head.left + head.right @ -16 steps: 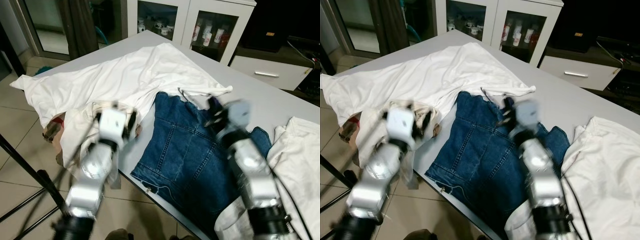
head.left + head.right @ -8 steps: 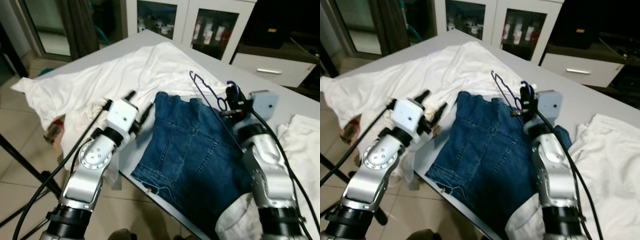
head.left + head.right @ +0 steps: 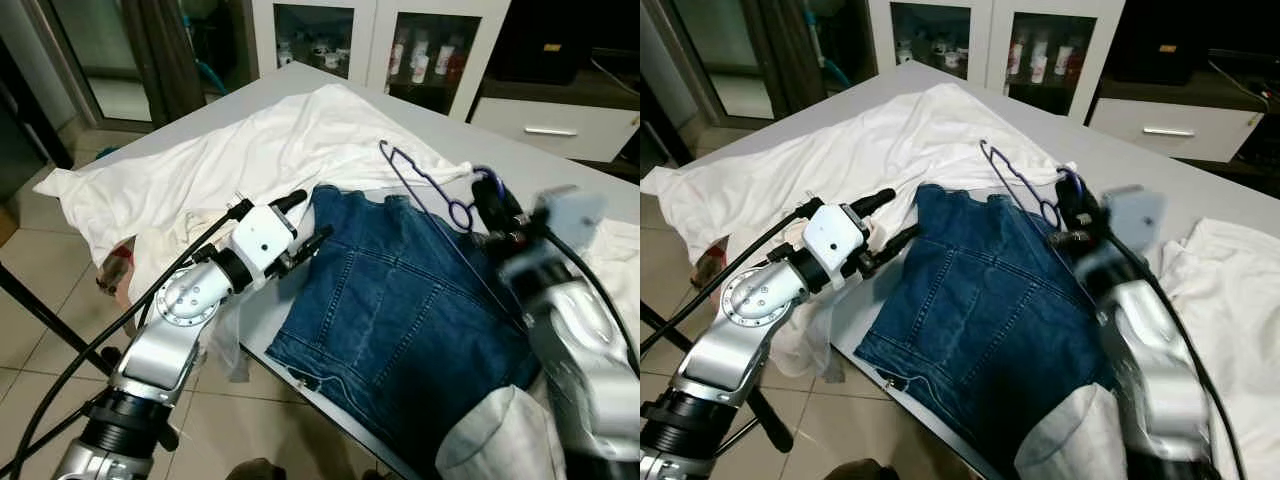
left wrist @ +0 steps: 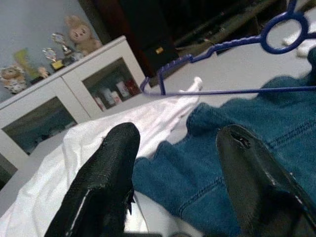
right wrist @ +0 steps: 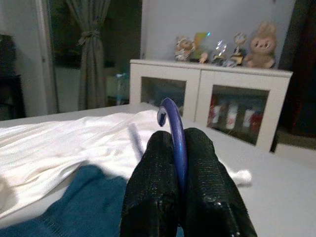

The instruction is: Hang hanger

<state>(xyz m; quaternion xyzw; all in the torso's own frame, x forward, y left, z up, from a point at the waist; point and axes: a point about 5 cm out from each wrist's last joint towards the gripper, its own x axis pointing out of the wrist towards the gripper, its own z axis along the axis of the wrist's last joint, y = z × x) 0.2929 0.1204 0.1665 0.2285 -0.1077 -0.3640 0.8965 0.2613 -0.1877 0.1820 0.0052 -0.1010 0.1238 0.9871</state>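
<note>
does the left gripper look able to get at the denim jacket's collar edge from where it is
Probably yes: the open left gripper sits right beside the blue denim jacket, nothing between them, and the blue plastic hanger is held up by the right gripper.

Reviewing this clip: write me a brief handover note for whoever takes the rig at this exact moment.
Right gripper: jaws shut on the blue hanger, pinching its hook, with the frame lifted above the denim jacket.
Left gripper: jaws open, holding nothing, hovering at the jacket's left edge beside the white cloth.
The jacket lies flat on the grey table.
Done: hanger picked up.
Left: hanging it. No rail or hook for hanging is identifiable from here, so find one first.
</note>
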